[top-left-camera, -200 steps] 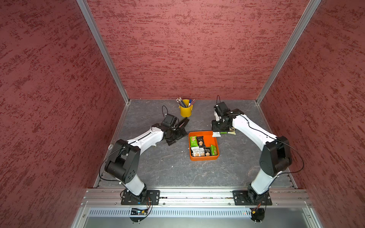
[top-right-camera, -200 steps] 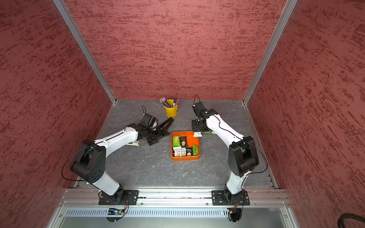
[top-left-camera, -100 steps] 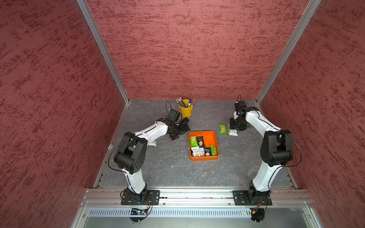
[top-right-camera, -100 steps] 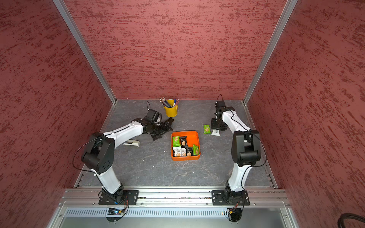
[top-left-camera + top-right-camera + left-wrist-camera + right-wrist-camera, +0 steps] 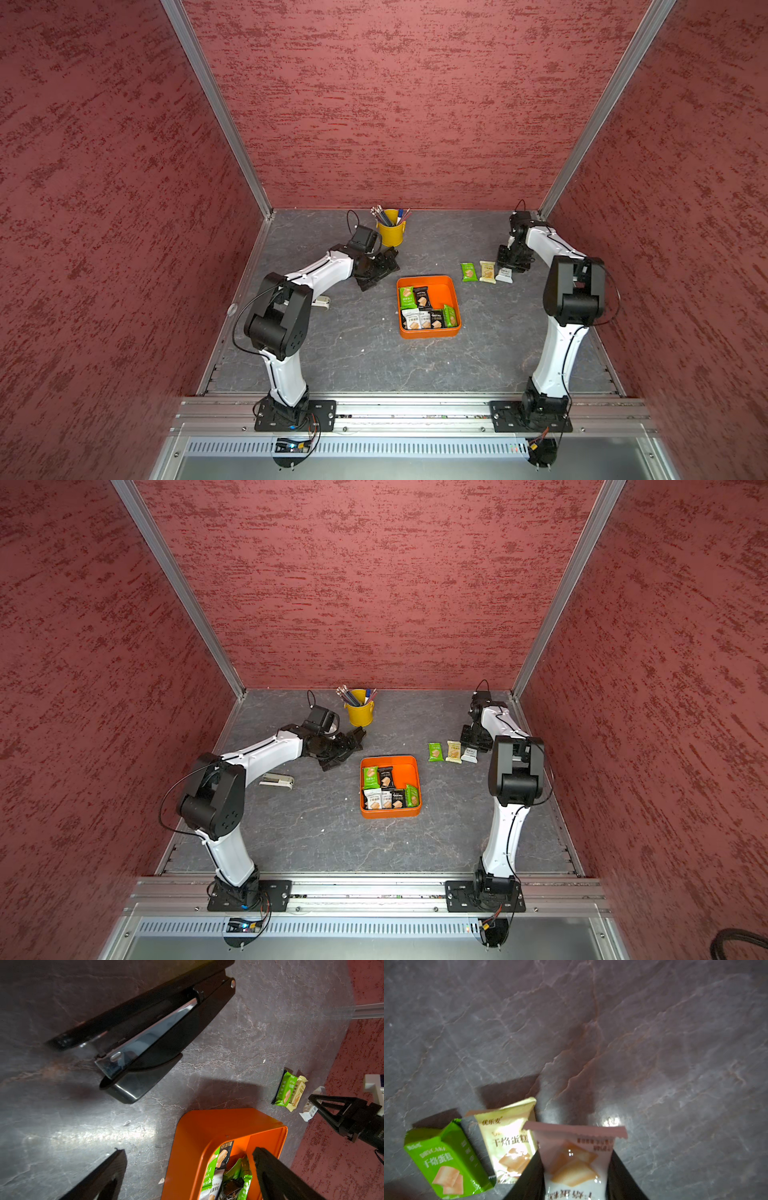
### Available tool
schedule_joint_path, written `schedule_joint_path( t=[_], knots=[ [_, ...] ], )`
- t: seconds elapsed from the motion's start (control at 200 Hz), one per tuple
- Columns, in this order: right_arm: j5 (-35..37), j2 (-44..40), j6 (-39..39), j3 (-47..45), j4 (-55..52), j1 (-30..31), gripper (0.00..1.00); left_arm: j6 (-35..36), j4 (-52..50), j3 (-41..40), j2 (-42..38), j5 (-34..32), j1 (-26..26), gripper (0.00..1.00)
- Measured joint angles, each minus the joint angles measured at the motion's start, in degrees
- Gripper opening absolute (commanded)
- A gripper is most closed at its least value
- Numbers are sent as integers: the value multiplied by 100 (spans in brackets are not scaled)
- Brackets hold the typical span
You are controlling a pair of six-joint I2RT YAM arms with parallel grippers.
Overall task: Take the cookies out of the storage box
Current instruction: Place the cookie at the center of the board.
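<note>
Pinching a white packet [image 5: 577, 1159] in the right claw [image 5: 512, 268], low over the table [image 5: 353, 353], beside a cream packet [image 5: 510, 1140] and a green packet [image 5: 444, 1159], well outside the storage box [image 5: 444, 291]. Roughly six cookies [image 5: 424, 318] left to lift from that orange tray. Safe to let go here: just right of the cream one, over free table, likely to land beside it in the row. Holding the left claw [image 5: 189, 1151] wide and empty at the box's far corner. Black stapler [image 5: 145, 1039] and yellow pen bucket [image 5: 390, 235] close by there, easy to clip on the reach in.
</note>
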Motion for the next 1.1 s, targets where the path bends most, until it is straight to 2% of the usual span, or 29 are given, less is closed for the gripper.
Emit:
schedule_joint_path(
  t=[0.205,0.301,0.446,0.651,0.917,1.097],
  knots=[
    [-2,315,-26,258,-7,-63,44,-44,4,0,4,-2,13,100],
    [-4,372,-44,275,-11,-68,48,-46,7,0,4,-2,26,100],
    [-2,382,-81,275,-35,-72,60,-46,4,-2,4,0,33,100],
    [-131,232,-26,216,-33,-74,61,-39,7,-9,4,13,44,100],
    [-1508,-1088,520,-990,479,-61,60,13,-26,-245,-79,72,46,100],
    [-2457,-1867,1005,-1897,1097,173,59,197,-199,-365,-321,33,-31,100]
  ],
)
